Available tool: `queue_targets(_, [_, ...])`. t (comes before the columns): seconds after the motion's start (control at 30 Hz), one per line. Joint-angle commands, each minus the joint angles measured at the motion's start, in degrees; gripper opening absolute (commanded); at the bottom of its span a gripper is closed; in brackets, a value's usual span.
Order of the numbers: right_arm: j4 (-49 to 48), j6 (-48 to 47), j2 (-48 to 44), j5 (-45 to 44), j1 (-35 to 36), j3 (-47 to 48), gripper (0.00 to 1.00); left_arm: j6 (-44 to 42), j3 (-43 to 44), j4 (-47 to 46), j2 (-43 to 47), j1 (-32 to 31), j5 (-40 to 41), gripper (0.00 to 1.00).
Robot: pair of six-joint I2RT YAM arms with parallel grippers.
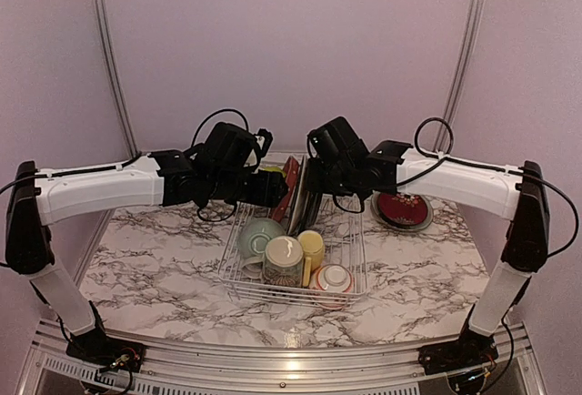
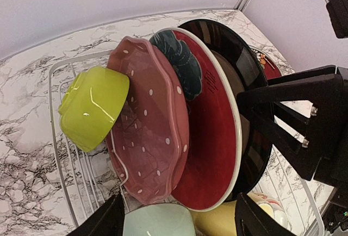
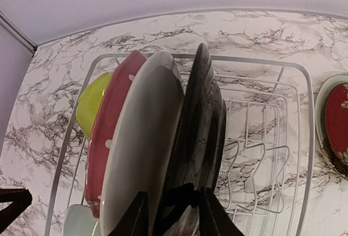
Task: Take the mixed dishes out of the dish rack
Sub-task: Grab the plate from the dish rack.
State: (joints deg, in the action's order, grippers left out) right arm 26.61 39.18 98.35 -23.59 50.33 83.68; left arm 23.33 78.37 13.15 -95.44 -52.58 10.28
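The white wire dish rack holds a pale-green bowl, a cream patterned mug, a yellow mug and a red-patterned bowl at its front. Upright at its back stand a lime bowl, a pink dotted plate, a cream-rimmed red plate and a black plate. My left gripper is open, hovering over the pale-green bowl and facing the plates. My right gripper is part open around the top rim of the black plate.
A red patterned plate lies on a grey-green plate on the marble table right of the rack. The rack's right half shows bare wire dividers. Purple walls close in behind. The two grippers sit close together over the rack's back.
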Motion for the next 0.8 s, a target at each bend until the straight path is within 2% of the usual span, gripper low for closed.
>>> queue_targets(0.0, [11.98, 6.52, 5.5, -7.77, 1.41, 6.37, 0.3, -0.19, -0.06, 0.05, -0.4, -0.42, 2.0, 0.72])
queue_targets(0.23, [25.23, 15.2, 14.2, -15.96, 3.81, 17.77, 0.33, -0.03, -2.07, -0.31, 1.28, -0.43, 2.18, 0.72])
queue_targets(0.43, [23.11, 15.02, 16.58, -16.68, 3.81, 19.62, 0.3, -0.1, -4.46, -0.92, 3.33, -0.42, 2.79, 0.72])
queue_targets(0.67, [25.2, 15.22, 17.79, -17.94, 3.8, 23.82, 0.0, -0.35, -6.15, -1.34, 4.63, -0.42, 3.48, 0.73])
queue_targets(0.77, [26.44, 15.38, 18.05, -18.62, 3.9, 25.4, 0.0, -0.31, -6.74, -1.66, 4.87, -0.44, 3.67, 0.73])
